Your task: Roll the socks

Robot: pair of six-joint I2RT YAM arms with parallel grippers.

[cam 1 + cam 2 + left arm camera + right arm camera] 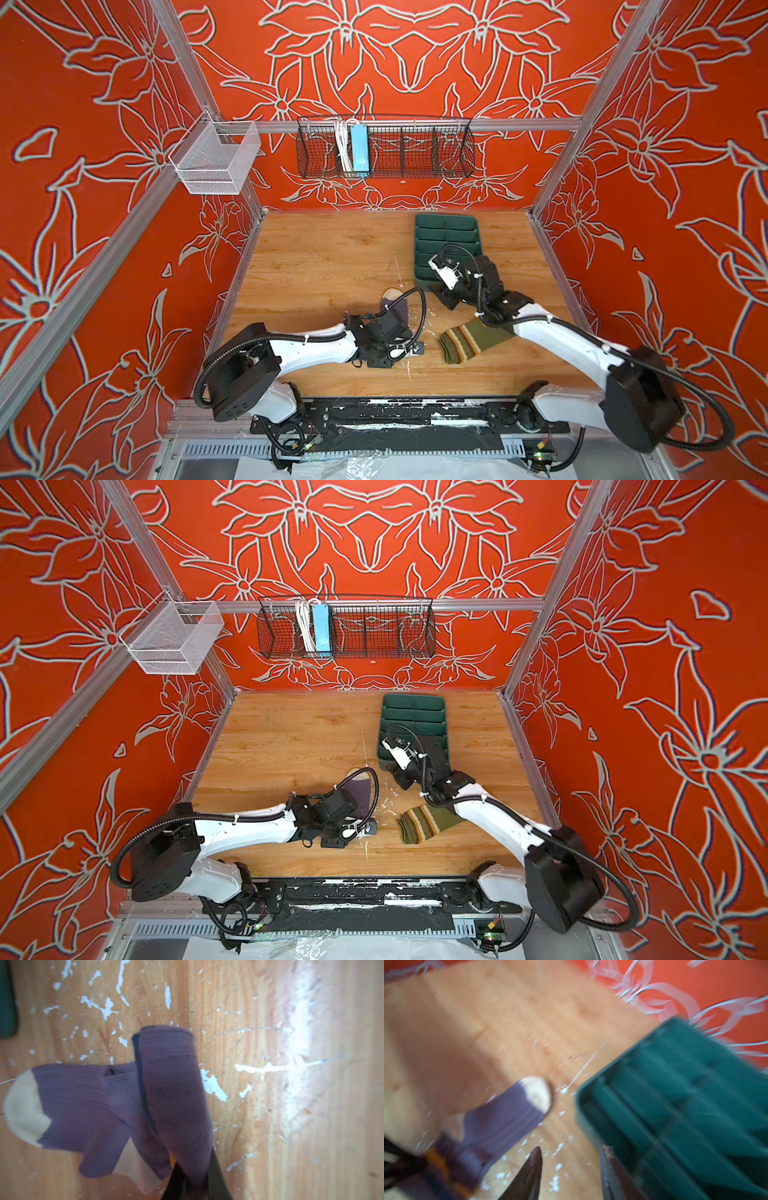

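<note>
The purple sock [87, 1105] lies on the wooden table with its cream toe [22, 1109] pointing away from the cuff. The cuff end [176, 1088] is folded up over the sock, and my left gripper [192, 1180] is shut on it. In both top views the left wrist hides most of this sock [395, 303] [360, 789]. The olive green striped sock [469, 338] [428, 823] lies flat, partly under the right arm. My right gripper [571, 1149] [445, 300] hangs open and empty over bare table, between the purple sock's toe [537, 1093] and the tray.
A dark green divided tray [449, 232] [675, 1095] sits at the back right of the table, close beside the right gripper. A black wire basket [415, 149] holding a blue power strip hangs on the back wall, and a white mesh basket [216, 162] on the left.
</note>
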